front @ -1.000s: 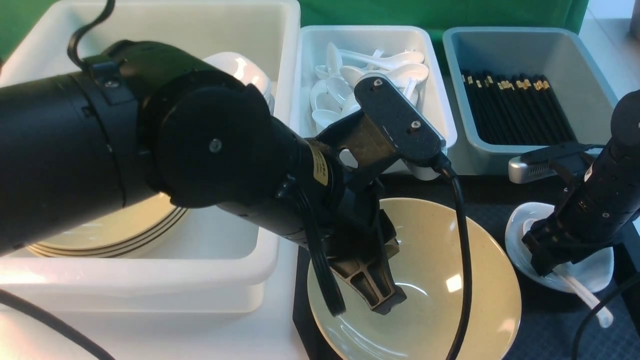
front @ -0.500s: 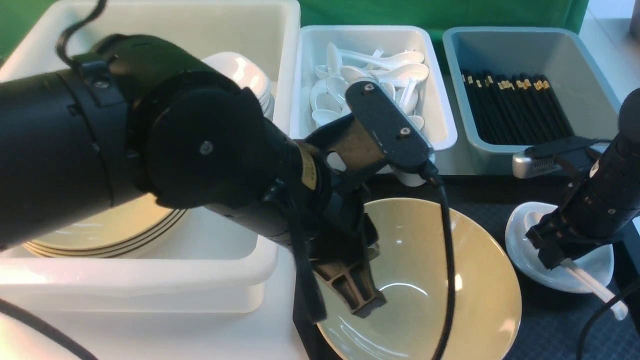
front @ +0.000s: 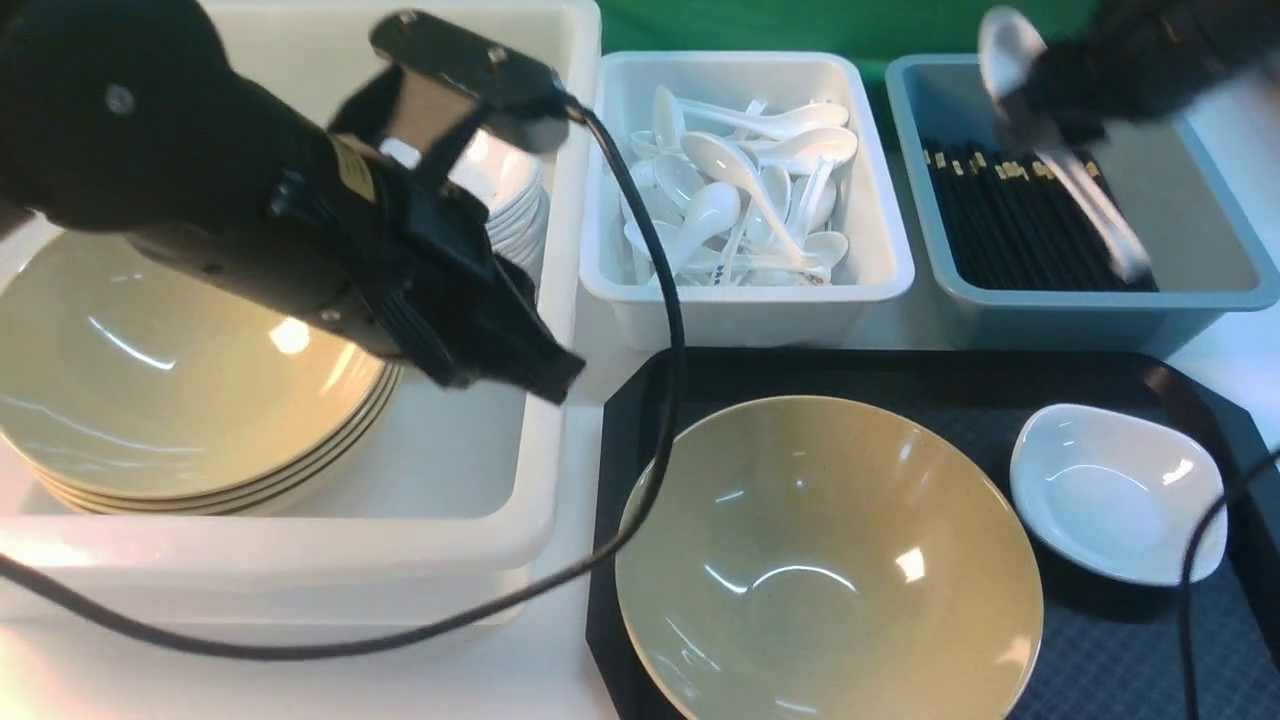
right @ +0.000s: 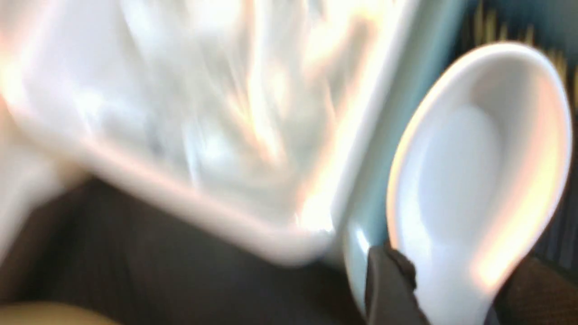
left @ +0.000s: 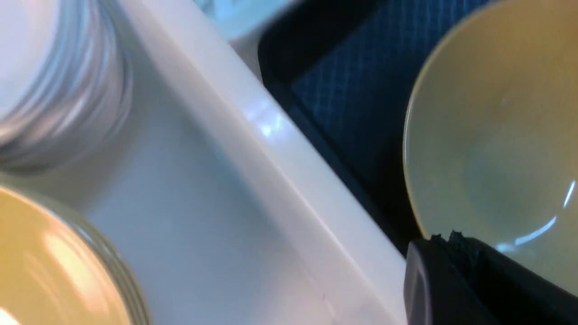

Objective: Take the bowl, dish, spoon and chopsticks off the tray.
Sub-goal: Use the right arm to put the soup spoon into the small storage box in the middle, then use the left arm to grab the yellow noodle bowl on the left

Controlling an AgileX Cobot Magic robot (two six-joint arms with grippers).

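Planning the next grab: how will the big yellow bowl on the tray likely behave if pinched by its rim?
The bowl is glossy with bright glare spots, so a rim pinch may slip. It is wide and shallow, so held at one edge it would probably tilt. It looks rigid, so likely stiff, not floppy.

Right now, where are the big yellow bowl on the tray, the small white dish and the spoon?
bowl [front: 820, 575]: front view, on its inner floor near the centre.
dish [front: 1115, 495]: front view, in the middle of its hollow.
spoon [right: 478, 171]: right wrist view, on the inside of its scoop.
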